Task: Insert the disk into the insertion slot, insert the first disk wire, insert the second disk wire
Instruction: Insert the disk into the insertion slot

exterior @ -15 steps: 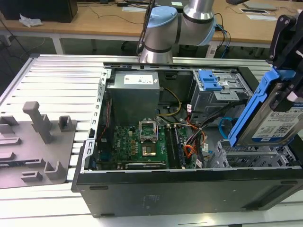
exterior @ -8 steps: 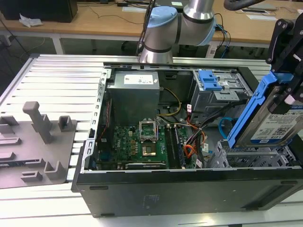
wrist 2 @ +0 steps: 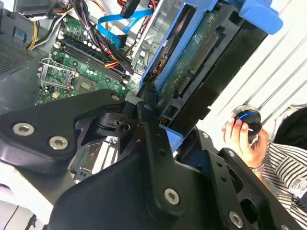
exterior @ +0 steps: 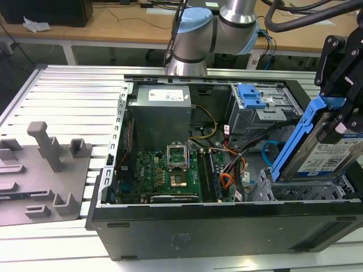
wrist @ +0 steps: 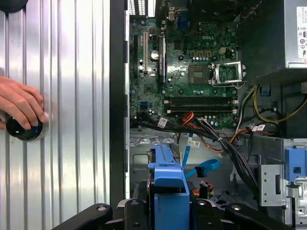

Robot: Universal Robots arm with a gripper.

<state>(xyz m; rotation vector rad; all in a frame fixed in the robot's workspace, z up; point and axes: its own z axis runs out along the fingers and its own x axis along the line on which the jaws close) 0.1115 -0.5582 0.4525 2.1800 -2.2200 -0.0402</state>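
My gripper (exterior: 339, 113) is shut on the disk (exterior: 334, 156), a silver drive with a white-and-blue label in a bright blue carrier (exterior: 295, 141). The disk hangs tilted on edge just above the insertion slot (exterior: 300, 191), the low perforated silver cage at the case's corner on the exterior view's right. In the second wrist view the disk's green underside (wrist 2: 192, 72) runs away from the black gripper (wrist 2: 156, 127). In the first wrist view the blue carrier (wrist: 168, 184) stands between the fingers, over the cage (wrist: 139, 160). A blue flat cable (wrist: 201, 168) and a bundle of wires (wrist: 211, 134) lie beside the cage.
The open computer case (exterior: 227, 226) lies on a ribbed aluminium table (exterior: 68, 96), with the motherboard (exterior: 164, 170) and power supply (exterior: 161, 110) inside. A taller grey bay with a blue latch (exterior: 252, 96) stands behind the cage. A person's hand (wrist: 19, 103) rests on a black button (wrist: 24, 130) beside the case. A grey fixture (exterior: 39, 170) sits at the exterior view's left.
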